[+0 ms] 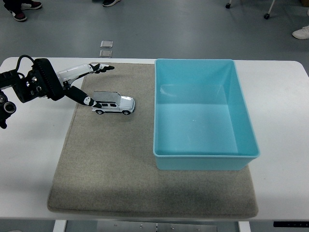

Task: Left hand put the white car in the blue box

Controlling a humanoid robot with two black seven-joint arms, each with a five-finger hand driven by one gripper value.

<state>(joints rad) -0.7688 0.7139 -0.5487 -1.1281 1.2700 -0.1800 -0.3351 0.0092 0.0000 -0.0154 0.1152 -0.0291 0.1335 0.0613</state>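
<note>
You are looking at the left hand [79,82] reaching in over the grey mat [120,164], fingers spread apart and holding nothing. The thumb tip is sitting just at the rear of the white car [112,103]; whether it is touching cannot be told. The longer fingers [99,68] are extending above and beyond the car. Well right of the fingertips, the blue box [203,159] is standing on the mat

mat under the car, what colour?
Grey-beige mat, plain with no pattern, seen in the head view; the white car sits on it.
</note>
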